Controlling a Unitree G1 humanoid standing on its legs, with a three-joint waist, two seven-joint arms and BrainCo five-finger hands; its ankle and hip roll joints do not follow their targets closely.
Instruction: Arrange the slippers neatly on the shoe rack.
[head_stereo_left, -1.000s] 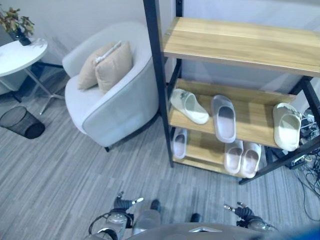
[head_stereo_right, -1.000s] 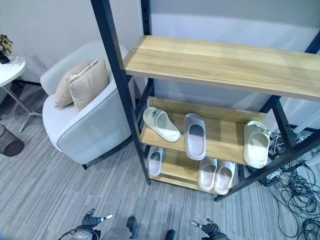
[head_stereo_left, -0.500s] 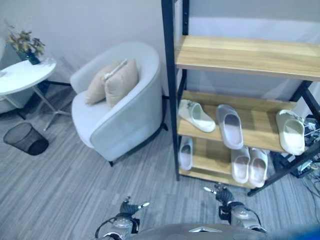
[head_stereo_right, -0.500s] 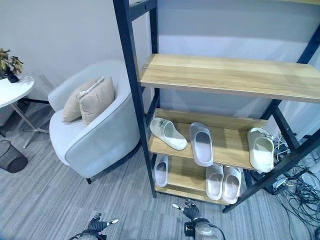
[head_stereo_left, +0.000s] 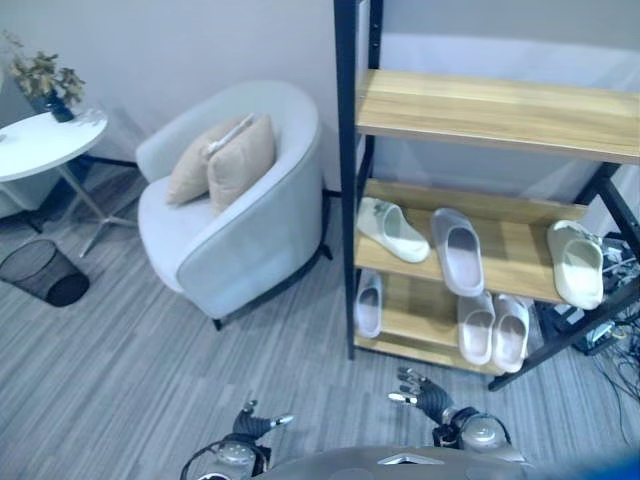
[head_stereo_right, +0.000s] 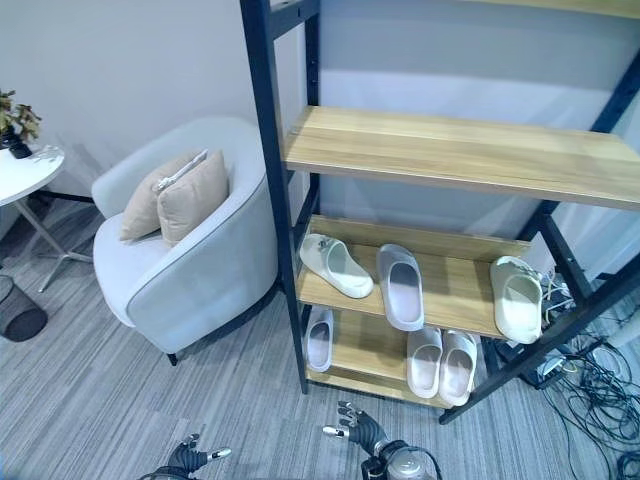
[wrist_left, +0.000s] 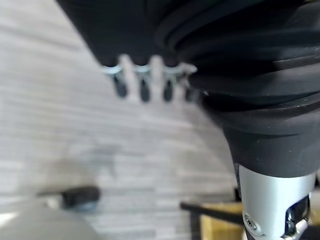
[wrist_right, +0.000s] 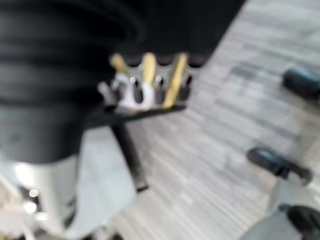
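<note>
Right, both robot hands well above the floor, fingers spread, holding nothing: left robot hand (head_stereo_left: 255, 424), right robot hand (head_stereo_left: 422, 392). Slippers (head_stereo_left: 459, 252) sit scattered on the shoe rack (head_stereo_left: 480, 110); the angled cream slipper (head_stereo_left: 391, 229) wants squaring, so approach from its heel.

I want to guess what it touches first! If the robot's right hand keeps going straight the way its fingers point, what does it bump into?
Probably the shoe rack. The right hand, open and empty, points toward its bottom shelf, around the lone slipper by the black post. Depth is hard to judge.
</note>
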